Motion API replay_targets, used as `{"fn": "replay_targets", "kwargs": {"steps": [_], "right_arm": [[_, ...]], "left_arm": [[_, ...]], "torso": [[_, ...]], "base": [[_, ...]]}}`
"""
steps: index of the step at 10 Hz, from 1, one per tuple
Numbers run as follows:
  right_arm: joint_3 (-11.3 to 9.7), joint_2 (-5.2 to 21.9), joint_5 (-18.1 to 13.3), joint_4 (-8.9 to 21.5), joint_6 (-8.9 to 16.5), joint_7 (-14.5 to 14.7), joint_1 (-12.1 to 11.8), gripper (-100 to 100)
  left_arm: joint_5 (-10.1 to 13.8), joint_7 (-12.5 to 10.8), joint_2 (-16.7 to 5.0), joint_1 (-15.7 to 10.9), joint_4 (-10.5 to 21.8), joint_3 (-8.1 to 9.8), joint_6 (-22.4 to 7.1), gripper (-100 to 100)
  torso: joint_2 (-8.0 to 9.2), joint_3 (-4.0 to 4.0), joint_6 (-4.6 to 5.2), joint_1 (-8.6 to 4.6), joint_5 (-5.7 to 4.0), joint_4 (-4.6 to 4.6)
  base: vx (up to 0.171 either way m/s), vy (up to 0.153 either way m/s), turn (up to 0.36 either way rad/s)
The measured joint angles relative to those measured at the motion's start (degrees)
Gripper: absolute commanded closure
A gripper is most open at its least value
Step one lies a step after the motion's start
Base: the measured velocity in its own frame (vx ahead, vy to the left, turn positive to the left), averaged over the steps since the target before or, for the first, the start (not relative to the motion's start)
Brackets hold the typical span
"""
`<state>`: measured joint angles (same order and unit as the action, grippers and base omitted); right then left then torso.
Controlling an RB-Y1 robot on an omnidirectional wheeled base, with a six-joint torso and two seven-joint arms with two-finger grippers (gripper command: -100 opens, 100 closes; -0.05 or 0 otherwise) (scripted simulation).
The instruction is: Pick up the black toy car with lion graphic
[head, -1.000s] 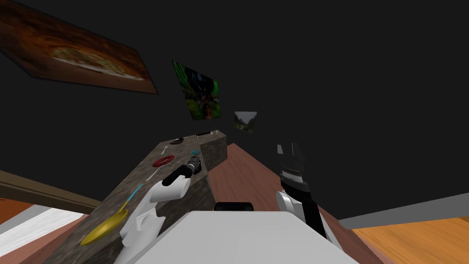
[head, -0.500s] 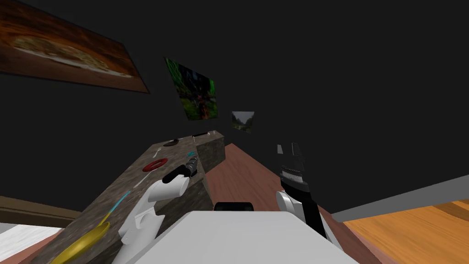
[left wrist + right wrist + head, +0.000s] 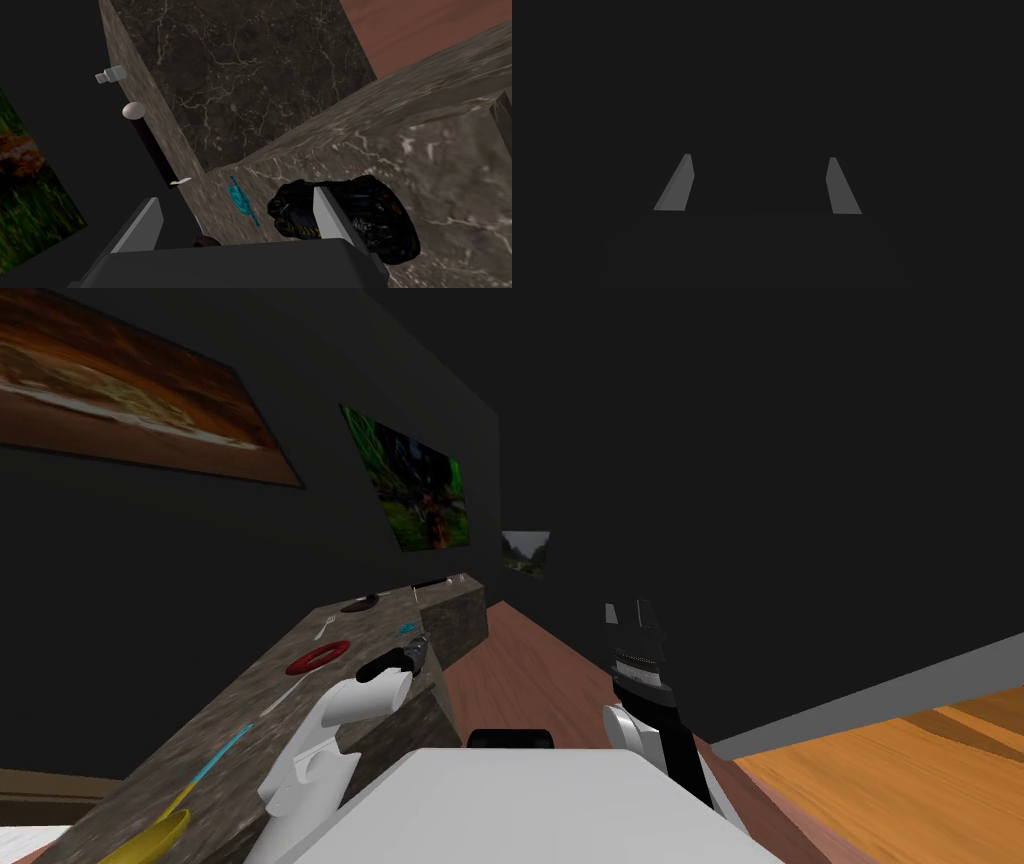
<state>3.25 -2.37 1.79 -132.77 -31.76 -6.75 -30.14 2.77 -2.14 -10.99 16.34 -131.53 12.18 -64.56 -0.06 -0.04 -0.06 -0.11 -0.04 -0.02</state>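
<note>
While the left gripper (image 3: 235, 195) hangs with fingers apart, the toy car (image 3: 372, 220) sits on the table (image 3: 450, 160) near its inner corner, behind one finger, off-centre. Probably light, rigid, slick: grip its flanks. Right gripper (image 3: 759, 159) fingers apart too.

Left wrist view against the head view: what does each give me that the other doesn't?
Left wrist: the black toy car up close on the marbled counter, with one finger of the open left gripper in front of it, and a white egg-shaped thing. Head: a red ring, a yellow pan, and the right gripper, open and pointing up. Both: the counter, the left gripper, a small teal thing.
</note>
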Motion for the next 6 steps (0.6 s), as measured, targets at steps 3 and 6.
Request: {"fn": "replay_targets", "kwargs": {"steps": [3, 6], "right_arm": [[0.00, 0.00, 0.00, 0.00, 0.00, 0.00, 0.00, 0], [0.00, 0.00, 0.00, 0.00, 0.00, 0.00, 0.00, 0]], "left_arm": [[-0.17, 0.43, 0.22, -0.50, 0.22, 0.99, -4.42, -100], [-0.83, 0.89, 0.76, -1.05, 0.78, 2.04, -8.86, -100]], "torso": [[0.06, 0.03, 0.00, 0.06, 0.01, 0.01], [0.01, 0.01, 0.01, 0.03, 0.01, 0.00]], "base": [[0.019, -0.014, -0.055], [0.027, -0.015, -0.057]]}}
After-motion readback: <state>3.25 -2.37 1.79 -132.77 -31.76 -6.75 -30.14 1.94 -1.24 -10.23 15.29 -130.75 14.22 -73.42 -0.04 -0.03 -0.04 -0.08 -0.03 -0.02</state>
